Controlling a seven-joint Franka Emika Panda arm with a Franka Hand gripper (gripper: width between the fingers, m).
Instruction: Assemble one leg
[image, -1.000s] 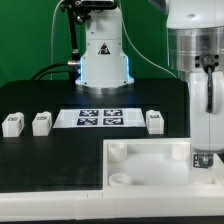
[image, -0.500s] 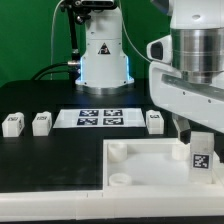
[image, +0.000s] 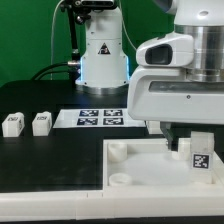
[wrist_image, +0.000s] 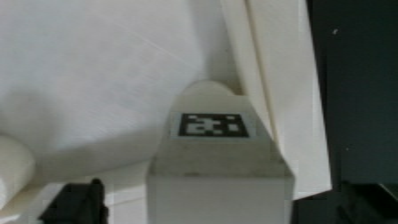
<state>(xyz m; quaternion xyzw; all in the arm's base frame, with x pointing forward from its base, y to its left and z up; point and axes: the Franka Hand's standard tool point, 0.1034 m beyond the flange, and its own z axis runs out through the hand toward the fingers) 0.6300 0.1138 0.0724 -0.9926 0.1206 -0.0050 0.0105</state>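
Claw (image: 190, 141) hangs above the tagged leg (image: 199, 155) on the panel (image: 140, 163); its grip cannot be told.

The Franka arm's bulky white wrist housing fills the upper part of the exterior view's right, hanging low over the large white panel (image: 140, 165). Beneath it the gripper (image: 186, 141) points down at the panel, its dark fingers only partly visible. In the wrist view dark fingertips (wrist_image: 75, 200) show blurred; whether they stand apart or closed cannot be judged.
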